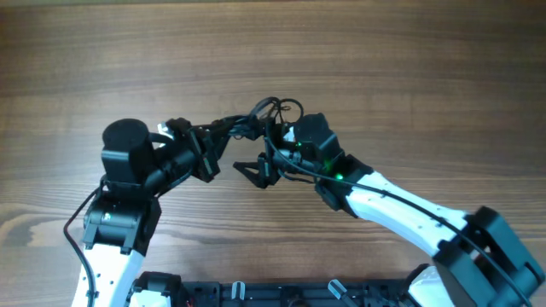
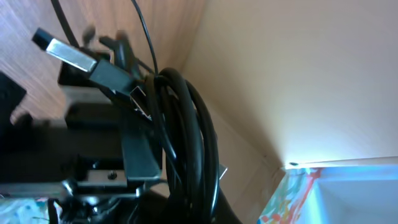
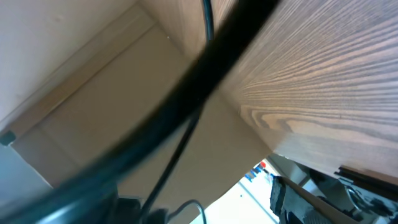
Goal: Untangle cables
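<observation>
The cables are a bunch of thin black loops lifted over the middle of the table. My left gripper reaches in from the left and is shut on the cables; in the left wrist view the black loops fill the space right in front of the camera. My right gripper hangs just below and left of the bunch, its fingers spread open. A single thin strand drops from the bunch to it. In the right wrist view that thin strand crosses the gap, untouched by a finger pad.
The wooden table stretches all round. A thick black cable, blurred, runs close across the right wrist camera. The right arm's white link slants in from the lower right. The left arm's base and a black rail line the front edge.
</observation>
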Tool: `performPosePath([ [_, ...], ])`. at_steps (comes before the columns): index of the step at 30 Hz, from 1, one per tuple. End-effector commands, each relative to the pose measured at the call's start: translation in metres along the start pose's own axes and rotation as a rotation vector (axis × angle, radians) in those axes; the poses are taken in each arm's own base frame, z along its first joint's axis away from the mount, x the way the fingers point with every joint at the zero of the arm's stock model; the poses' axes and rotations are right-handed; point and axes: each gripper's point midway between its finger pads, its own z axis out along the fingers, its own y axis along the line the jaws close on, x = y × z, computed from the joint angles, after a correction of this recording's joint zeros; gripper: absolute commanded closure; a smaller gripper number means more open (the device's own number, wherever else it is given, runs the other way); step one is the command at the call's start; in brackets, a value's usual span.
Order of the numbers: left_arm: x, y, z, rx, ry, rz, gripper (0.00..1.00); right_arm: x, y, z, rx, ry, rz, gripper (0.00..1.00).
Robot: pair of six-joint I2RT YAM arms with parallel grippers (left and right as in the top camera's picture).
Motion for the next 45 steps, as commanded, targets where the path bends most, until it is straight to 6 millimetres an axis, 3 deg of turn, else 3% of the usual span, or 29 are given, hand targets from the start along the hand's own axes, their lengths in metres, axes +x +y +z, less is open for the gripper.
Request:
performPosePath([
  [1, 0.015, -0.003, 0.001, 0.016, 0.014, 0.033, 0.96, -0.008, -0.006, 0.011, -0.004, -0.009, 0.018, 0.31],
  [5, 0.010, -0.004, 0.003, 0.031, -0.032, 0.062, 0.96, -0.003, -0.014, 0.011, 0.033, 0.025, -0.014, 0.91],
  [6, 0.006, -0.007, 0.003, 0.042, -0.055, 0.082, 0.96, -0.004, -0.019, 0.011, 0.054, 0.025, -0.071, 0.96],
  [9, -0.009, -0.015, -0.003, 0.068, -0.115, 0.194, 0.96, -0.008, -0.044, 0.008, 0.151, 0.049, -0.354, 0.96],
  [12, -0.028, -0.026, -0.012, 0.089, -0.183, 0.347, 0.96, -0.020, -0.080, -0.001, 0.300, 0.065, -0.581, 0.96],
  [14, -0.033, -0.029, -0.017, 0.089, -0.188, 0.421, 0.96, -0.028, -0.096, -0.008, 0.374, 0.065, -0.644, 0.92],
  [17, -0.028, -0.028, -0.018, 0.072, -0.148, 0.603, 0.96, -0.042, -0.107, -0.018, 0.439, 0.048, -0.692, 0.41],
  [18, -0.025, -0.026, -0.018, 0.063, -0.133, 0.699, 0.96, -0.046, -0.108, -0.022, 0.450, 0.043, -0.694, 0.35],
  [22, -0.029, -0.008, -0.017, -0.025, -0.116, 1.000, 0.96, -0.055, -0.095, -0.033, 0.431, 0.036, -0.778, 0.31],
  [29, -0.042, 0.029, -0.015, -0.193, -0.039, 1.320, 0.96, -0.022, -0.033, -0.075, 0.274, 0.028, -1.155, 0.31],
  [33, -0.015, 0.044, -0.011, -0.120, 0.188, 1.559, 0.96, 0.008, -0.002, -0.102, 0.170, -0.008, -1.303, 0.31],
  [34, -0.004, 0.047, -0.012, -0.070, 0.262, 1.621, 0.96, 0.016, 0.005, -0.108, 0.141, -0.018, -1.343, 0.28],
  [36, 0.012, 0.051, -0.014, 0.011, 0.368, 1.704, 0.96, 0.029, 0.017, -0.120, 0.091, -0.038, -1.407, 0.11],
  [39, 0.023, 0.054, -0.016, 0.082, 0.451, 1.734, 0.96, 0.040, 0.022, -0.130, 0.064, -0.045, -1.527, 0.11],
  [45, 0.054, 0.058, -0.029, 0.271, 0.644, 1.717, 0.96, 0.029, 0.005, -0.125, 0.142, -0.003, -1.631, 0.23],
])
